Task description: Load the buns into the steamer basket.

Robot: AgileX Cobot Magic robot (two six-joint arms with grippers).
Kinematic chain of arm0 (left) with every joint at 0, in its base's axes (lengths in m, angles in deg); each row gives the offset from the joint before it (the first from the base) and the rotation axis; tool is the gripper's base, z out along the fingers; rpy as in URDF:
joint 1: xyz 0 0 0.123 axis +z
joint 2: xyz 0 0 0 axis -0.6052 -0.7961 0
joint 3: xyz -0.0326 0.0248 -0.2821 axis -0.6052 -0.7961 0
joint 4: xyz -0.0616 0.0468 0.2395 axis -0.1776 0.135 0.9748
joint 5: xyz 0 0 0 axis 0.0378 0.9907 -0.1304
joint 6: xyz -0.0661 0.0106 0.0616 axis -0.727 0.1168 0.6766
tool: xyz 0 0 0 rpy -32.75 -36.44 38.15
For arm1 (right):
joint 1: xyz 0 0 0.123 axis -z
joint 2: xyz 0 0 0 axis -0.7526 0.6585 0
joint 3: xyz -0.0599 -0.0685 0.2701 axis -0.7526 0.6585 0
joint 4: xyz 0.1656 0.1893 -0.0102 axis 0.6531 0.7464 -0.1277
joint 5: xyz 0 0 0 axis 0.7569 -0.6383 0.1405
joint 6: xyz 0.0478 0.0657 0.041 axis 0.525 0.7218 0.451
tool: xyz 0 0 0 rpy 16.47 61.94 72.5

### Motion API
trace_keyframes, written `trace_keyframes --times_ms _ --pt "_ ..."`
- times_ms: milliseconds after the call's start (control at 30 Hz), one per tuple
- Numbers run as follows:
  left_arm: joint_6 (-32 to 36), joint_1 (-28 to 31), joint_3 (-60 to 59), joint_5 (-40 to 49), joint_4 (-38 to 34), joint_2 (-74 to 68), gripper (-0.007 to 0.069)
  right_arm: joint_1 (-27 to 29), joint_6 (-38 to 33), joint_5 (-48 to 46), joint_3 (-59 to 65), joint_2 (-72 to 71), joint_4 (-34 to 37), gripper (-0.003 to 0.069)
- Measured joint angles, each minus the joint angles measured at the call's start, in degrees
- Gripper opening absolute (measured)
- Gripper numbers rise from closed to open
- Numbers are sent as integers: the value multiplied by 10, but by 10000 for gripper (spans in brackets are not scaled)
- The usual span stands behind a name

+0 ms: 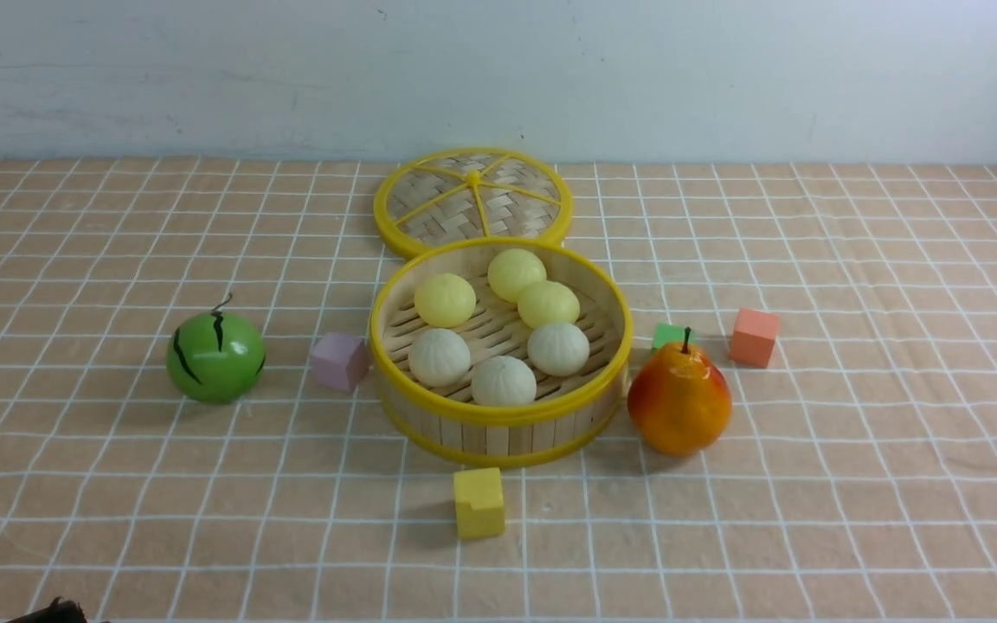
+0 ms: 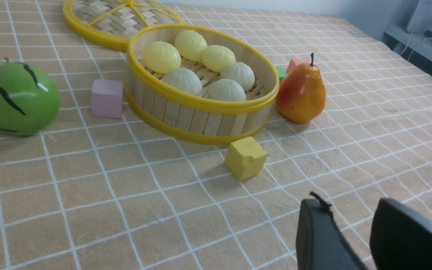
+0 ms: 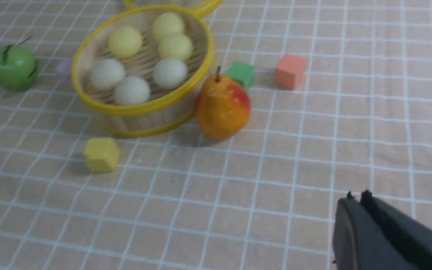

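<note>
the left gripper is near the camera, jaws apart and empty; the right gripper is closed on nothing. farther, all six buns lie inside the steamer basket. risk: an arm reaching again could knock the pear just beside it.

Pale bluish-white wall at the back, plain, faintly smudged, meeting the table edge in 1 straight line. Table draped in a peach tablecloth gridded with thin white lines, slightly rumpled. Even, soft light, short shadows. Beyond the table's far corner in the left wrist view, a light-coloured shelf or bench with blurred white equipment and cables.
</note>
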Motion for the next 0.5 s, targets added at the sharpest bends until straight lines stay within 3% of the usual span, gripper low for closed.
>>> trace_keyframes --times_ms 67,267,400,500 --pt "0 0 0 0 0 0 213 25 0 119 119 -60 -8 14" --pt "0 0 0 0 0 0 214 74 0 313 365 -182 -23 -16" --pt "0 0 0 0 0 0 214 86 0 363 446 -247 -45 -20" --pt "0 0 0 0 0 -1 214 88 6 335 459 -283 -47 -20"
